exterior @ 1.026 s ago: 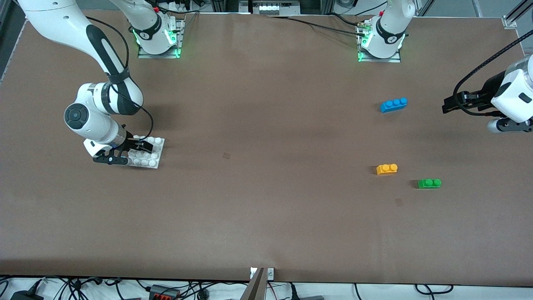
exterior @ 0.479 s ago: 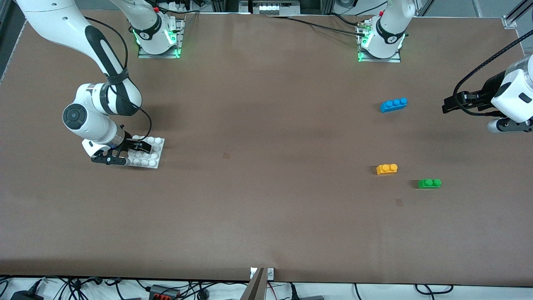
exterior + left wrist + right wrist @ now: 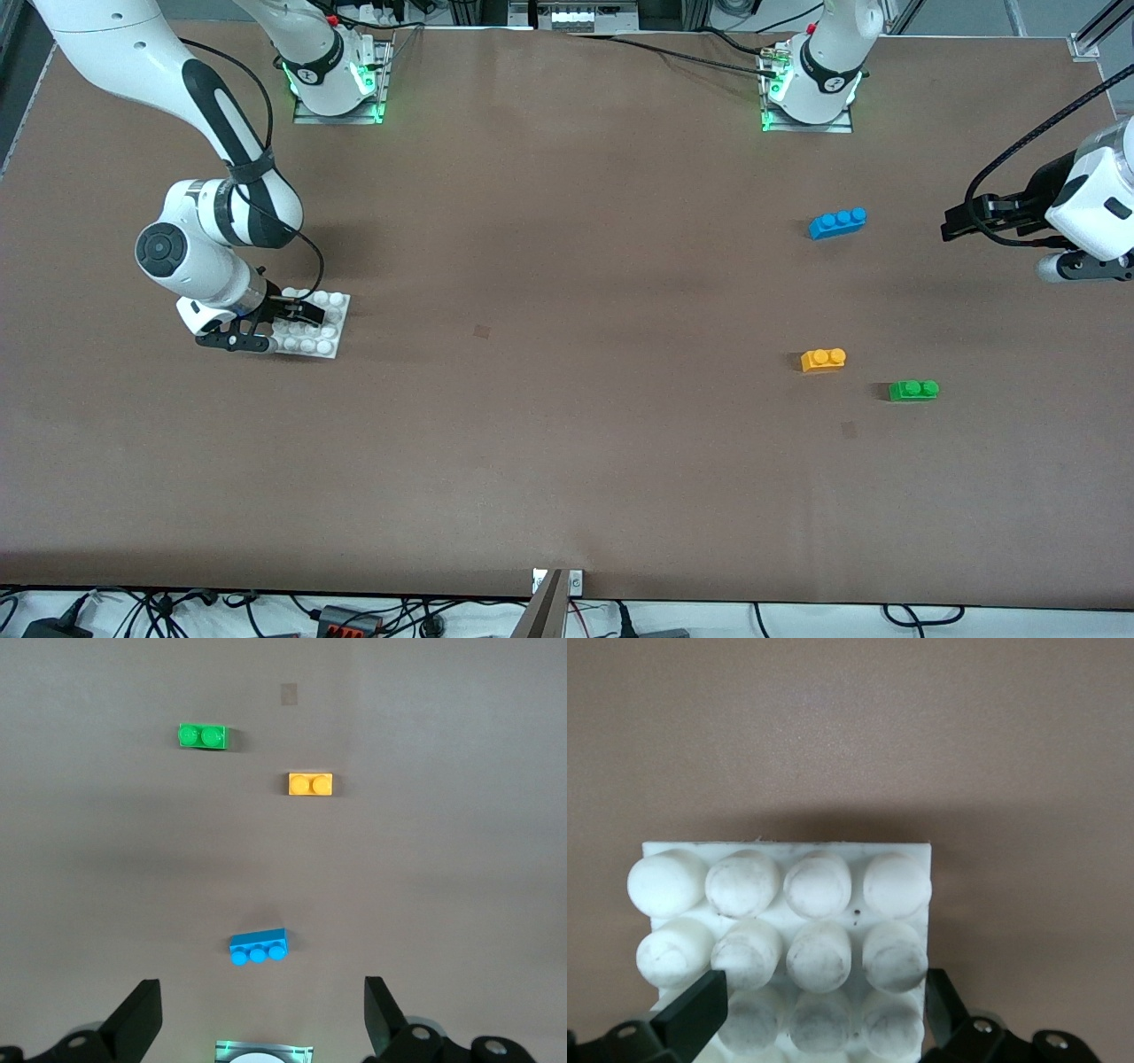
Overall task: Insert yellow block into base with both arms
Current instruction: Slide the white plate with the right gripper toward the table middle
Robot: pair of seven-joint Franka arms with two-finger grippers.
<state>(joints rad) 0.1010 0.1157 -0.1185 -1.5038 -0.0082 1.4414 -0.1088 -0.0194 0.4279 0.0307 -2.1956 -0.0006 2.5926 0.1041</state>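
Note:
The yellow block (image 3: 823, 359) (image 3: 310, 783) lies alone on the brown table toward the left arm's end. The white studded base (image 3: 330, 334) (image 3: 788, 895) lies flat toward the right arm's end. My right gripper (image 3: 275, 326) (image 3: 824, 1019) is down on the base, open. One finger is beside the base's edge and the other is over its outer row of studs. My left gripper (image 3: 955, 221) (image 3: 263, 1028) hangs open and empty over the table at the left arm's end, beside the blue brick.
A blue three-stud brick (image 3: 837, 222) (image 3: 258, 947) lies farther from the front camera than the yellow block. A green two-stud brick (image 3: 913, 390) (image 3: 202, 735) lies beside the block, slightly nearer. The wide middle of the table is bare brown paper.
My right arm's wrist has shifted slightly at the base. The left arm and the bricks have not moved.

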